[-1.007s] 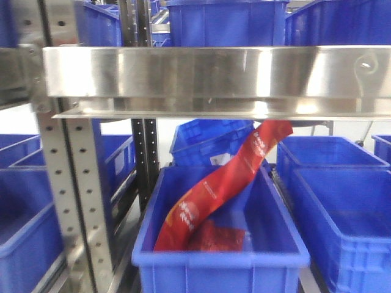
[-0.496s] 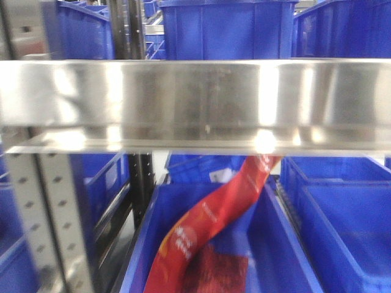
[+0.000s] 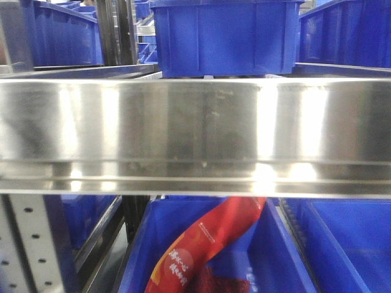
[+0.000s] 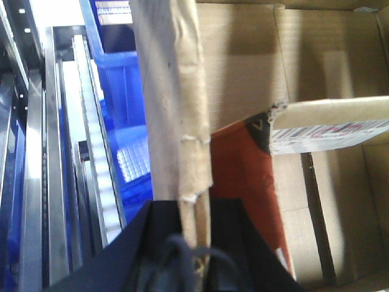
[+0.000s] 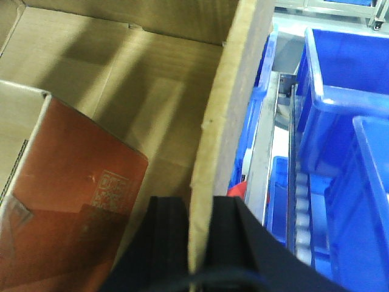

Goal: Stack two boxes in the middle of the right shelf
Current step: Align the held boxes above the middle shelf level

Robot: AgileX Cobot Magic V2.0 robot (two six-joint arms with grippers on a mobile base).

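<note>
My left gripper (image 4: pixel 195 204) is shut on the left wall of an open brown cardboard box (image 4: pixel 176 91), its edge taped and creased. My right gripper (image 5: pixel 200 201) is shut on a brown cardboard box wall (image 5: pixel 228 91), with the box interior to its left. Inside lies a smaller red-faced carton, in the left wrist view (image 4: pixel 243 176) with a barcode label and in the right wrist view (image 5: pixel 79 182) with a QR code. The shiny steel shelf lip (image 3: pixel 195 122) fills the middle of the front view. No box or gripper shows in that view.
A blue bin (image 3: pixel 226 36) stands on the level above the lip, with more blue bins beside it. Below the lip a blue bin (image 3: pixel 287 256) holds a red bag (image 3: pixel 208 238). A perforated grey upright (image 3: pixel 24 244) is at the lower left. Blue bins (image 5: pixel 340 103) lie right of the box.
The steel lip has grown larger and dropped lower in the front view. More of the upper bins shows and less of the lower bin with the red bag.
</note>
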